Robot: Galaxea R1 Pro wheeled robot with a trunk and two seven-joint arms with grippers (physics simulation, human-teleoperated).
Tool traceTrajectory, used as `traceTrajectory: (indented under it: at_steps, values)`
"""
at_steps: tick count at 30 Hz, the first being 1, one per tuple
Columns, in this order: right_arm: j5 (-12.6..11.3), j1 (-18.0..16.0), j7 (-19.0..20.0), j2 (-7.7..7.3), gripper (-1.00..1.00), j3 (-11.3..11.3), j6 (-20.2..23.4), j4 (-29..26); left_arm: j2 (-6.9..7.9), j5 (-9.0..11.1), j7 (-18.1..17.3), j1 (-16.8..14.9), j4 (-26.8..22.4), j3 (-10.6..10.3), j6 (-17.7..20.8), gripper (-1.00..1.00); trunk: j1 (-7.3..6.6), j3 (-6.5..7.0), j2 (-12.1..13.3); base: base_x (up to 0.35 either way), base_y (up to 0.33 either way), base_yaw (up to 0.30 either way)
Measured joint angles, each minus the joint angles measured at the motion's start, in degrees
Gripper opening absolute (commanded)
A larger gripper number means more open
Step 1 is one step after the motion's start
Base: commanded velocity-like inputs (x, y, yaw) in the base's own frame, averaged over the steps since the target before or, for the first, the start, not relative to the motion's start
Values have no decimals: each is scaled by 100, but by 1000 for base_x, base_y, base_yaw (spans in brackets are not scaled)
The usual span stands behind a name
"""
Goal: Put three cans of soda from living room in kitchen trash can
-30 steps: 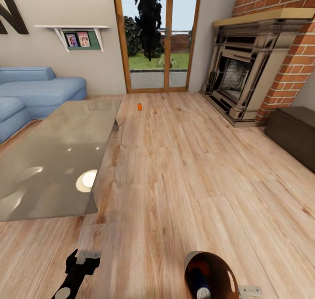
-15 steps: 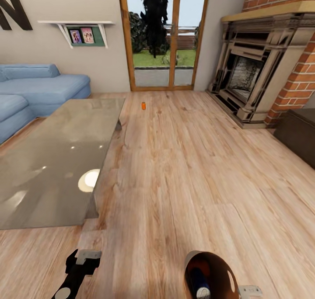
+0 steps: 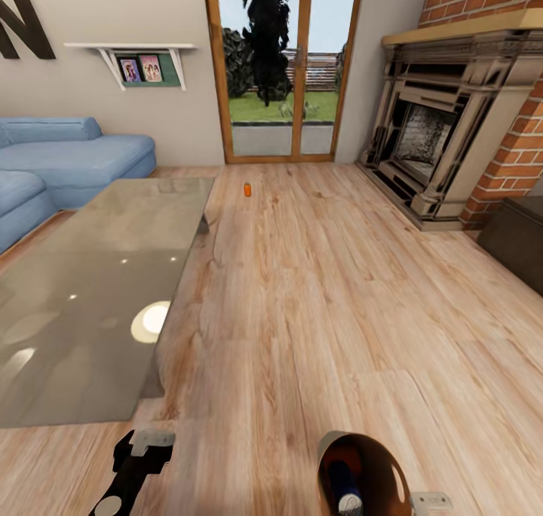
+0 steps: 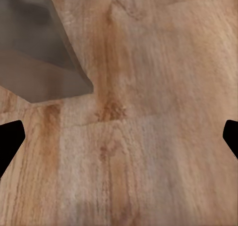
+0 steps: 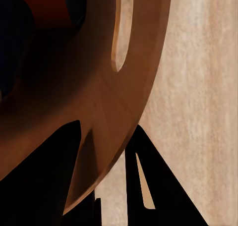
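Observation:
One orange can of soda (image 3: 247, 190) stands on the light wood floor far ahead, near the glass doors (image 3: 283, 71) of the living room. Close at the lower edge of the head view, the copper-brown tash can (image 3: 392, 467) hangs tilted, its mouth toward me. A dark blue can of soda (image 3: 343, 487) lies inside it, with an orange shape (image 3: 349, 449) behind. My right gripper (image 3: 430, 502) is shut on the bin's rim (image 5: 99, 132). My left gripper (image 3: 145, 446) is open and holds nothing, over bare floor (image 4: 148, 151).
A glass-topped low table (image 3: 83, 290) fills the left; its corner (image 4: 44, 67) lies near my left gripper. A blue sofa (image 3: 68, 158) stands behind it. A fireplace (image 3: 441, 139) with a brick column (image 3: 513, 146) and a dark chest (image 3: 520, 241) line the right.
The whole picture has shifted a little, so the camera has moved. Both grippers and the bin keep their places in the view.

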Motion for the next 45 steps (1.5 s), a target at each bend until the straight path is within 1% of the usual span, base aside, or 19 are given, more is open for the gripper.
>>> traceTrajectory:
  at_steps: [7,8,13,30,39,45]
  values:
    - [-3,0,-3,0,-100,0,-73,3,0,0,0,1,0,0,0,100,0,60,0,197,-3,0]
    - [-4,1,-3,0,-100,1,-75,4,0,5,-42,2,0,0,0,100,0,68,0,194,-79,0]
    - [-13,1,-2,1,-100,2,-79,6,0,0,0,0,-4,0,0,100,0,111,0,180,-166,0]
    - [-7,1,-3,5,-100,0,-81,6,-6,0,0,1,-2,0,0,100,0,256,0,158,-268,0]
    - [-2,1,-3,7,-100,0,-80,8,-7,2,2,3,0,2,3,100,0,289,0,155,-287,0]
    - [7,0,-5,3,-100,-4,-81,0,-10,44,11,0,-7,10,8,100,0,303,0,132,-264,0]
